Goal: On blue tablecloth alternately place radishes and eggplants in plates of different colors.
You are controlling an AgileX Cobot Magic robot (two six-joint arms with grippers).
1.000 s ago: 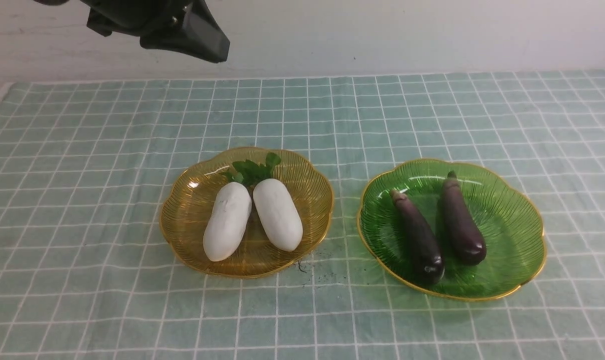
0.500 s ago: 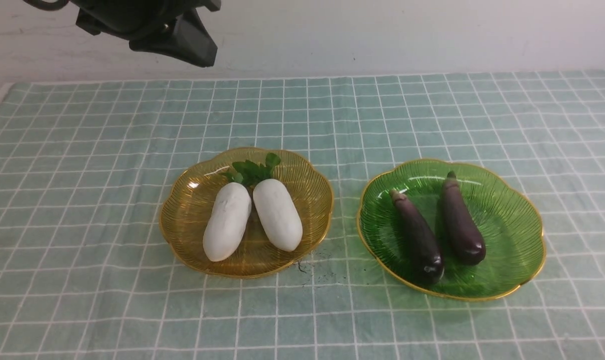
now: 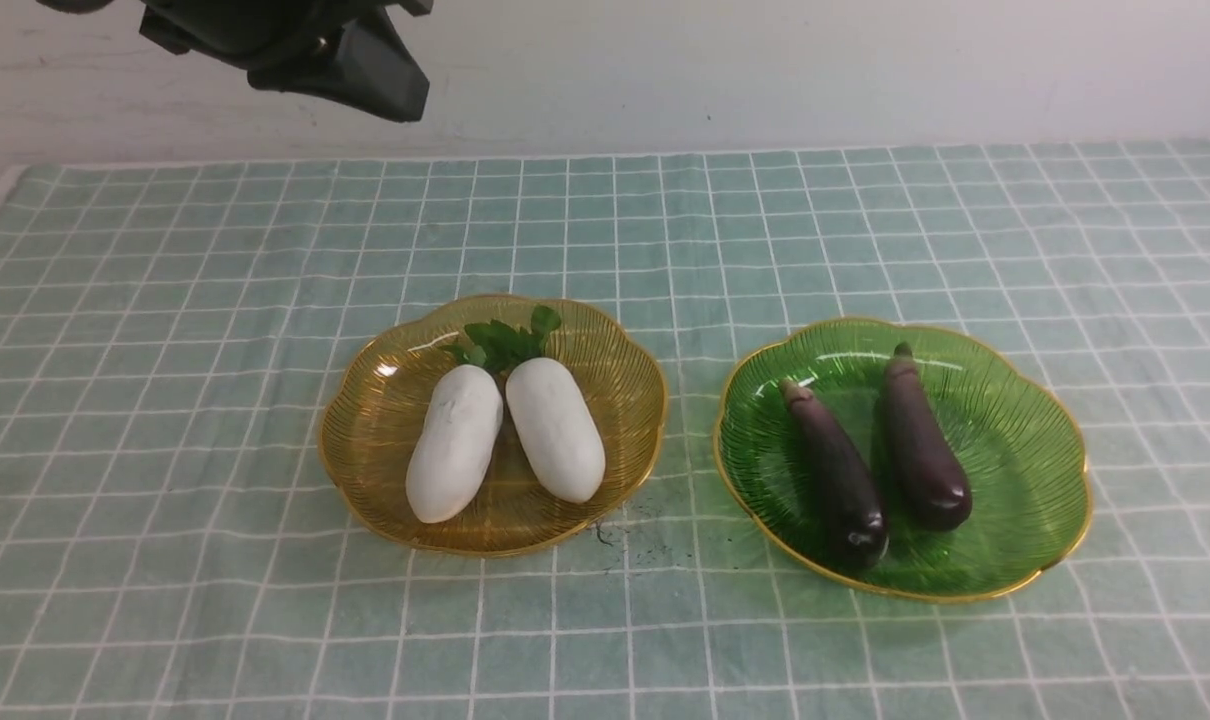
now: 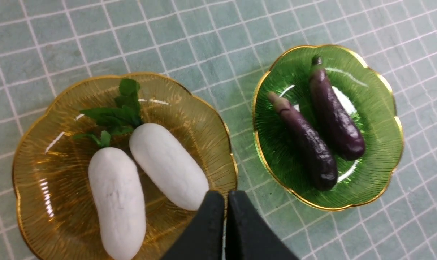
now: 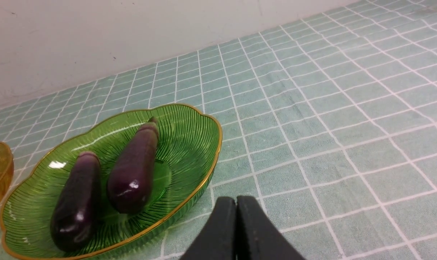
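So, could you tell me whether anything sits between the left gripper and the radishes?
Nothing visible does. The left gripper, shut and empty, hangs over open air above the radishes in the amber plate.

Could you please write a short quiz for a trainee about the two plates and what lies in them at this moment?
1. True or false: both radishes lie in the green plate.
2. Multiple choice: what lies in the green plate? A) two eggplants B) one radish and one eggplant C) nothing
3. Fill in: the left end effector is ____ (open or shut) and holds nothing.

Key:
1. False. Both lie in the amber plate, side by side, leafy tops pointing away from the robot.
2. A.
3. Shut. Its fingers meet, above the amber plate's near rim.
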